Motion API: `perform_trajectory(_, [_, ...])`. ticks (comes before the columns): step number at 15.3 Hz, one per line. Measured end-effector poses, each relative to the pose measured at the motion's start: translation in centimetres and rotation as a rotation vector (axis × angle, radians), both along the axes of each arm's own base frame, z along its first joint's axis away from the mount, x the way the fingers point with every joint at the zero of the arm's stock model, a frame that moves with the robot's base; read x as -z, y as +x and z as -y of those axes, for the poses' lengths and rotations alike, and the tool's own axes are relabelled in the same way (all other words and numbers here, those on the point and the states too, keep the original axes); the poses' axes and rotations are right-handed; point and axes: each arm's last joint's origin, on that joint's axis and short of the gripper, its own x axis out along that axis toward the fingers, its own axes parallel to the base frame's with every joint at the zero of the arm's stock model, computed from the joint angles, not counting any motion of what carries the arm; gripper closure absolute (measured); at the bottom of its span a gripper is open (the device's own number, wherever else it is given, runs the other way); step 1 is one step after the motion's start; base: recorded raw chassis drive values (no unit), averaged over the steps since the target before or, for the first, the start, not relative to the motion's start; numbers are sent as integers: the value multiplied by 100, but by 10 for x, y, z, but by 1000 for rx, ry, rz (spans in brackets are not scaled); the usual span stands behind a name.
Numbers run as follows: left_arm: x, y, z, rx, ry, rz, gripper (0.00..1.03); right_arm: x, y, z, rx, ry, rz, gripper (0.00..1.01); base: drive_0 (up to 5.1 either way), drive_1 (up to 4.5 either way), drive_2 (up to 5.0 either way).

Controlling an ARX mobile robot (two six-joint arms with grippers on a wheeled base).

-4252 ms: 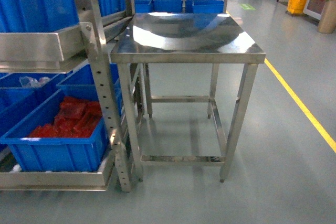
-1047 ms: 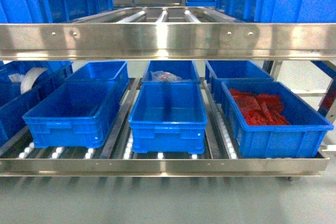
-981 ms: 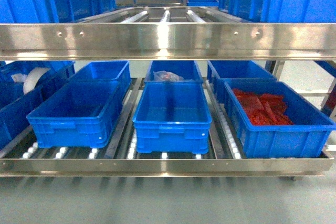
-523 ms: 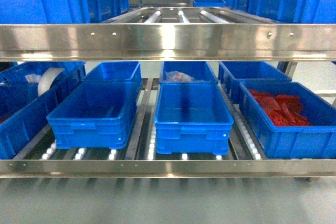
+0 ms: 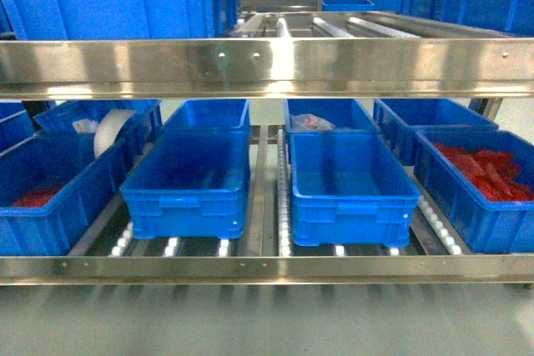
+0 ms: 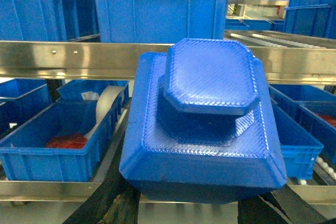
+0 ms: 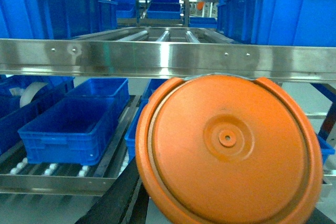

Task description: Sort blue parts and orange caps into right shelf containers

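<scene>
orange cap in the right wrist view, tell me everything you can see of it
The orange cap is a large round disc of smooth orange plastic with a raised rim, a notch at its upper right edge and a small central boss with a hole. It faces the camera, tilted slightly, held up before the steel shelf rail. The right gripper's dark fingers show below it.

Crates [image 5: 188, 181] bright blue on silver steel shelf rail [image 5: 267, 62]. Red contents [image 5: 484, 174] at 3 o'clock. Held part [image 6: 205, 124] blue, fine woven texture. Held cap [image 7: 228, 150] plain orange. Roll [image 5: 111, 129] white at 9 o'clock.
</scene>
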Motion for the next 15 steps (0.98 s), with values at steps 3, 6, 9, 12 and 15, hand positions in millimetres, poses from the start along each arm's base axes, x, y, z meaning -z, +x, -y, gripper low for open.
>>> perform_trajectory(3, [0, 0, 0, -9, 0, -2, 61, 0, 0, 0, -4, 0, 5, 58, 0, 0, 0])
perform_trajectory(6, [0, 0, 0, -2, 0, 1, 61, 0, 0, 0, -3, 0, 3, 58, 0, 0, 0])
perform_trajectory(9, [0, 0, 0, -1, 0, 0, 61, 0, 0, 0, -3, 0, 0, 58, 0, 0, 0])
perform_trajectory(12, [0, 0, 0, -1, 0, 0, 61, 0, 0, 0, -3, 0, 0, 58, 0, 0, 0])
perform_trajectory(15, [0, 0, 0, -1, 0, 0, 61, 0, 0, 0, -3, 0, 0, 58, 0, 0, 0])
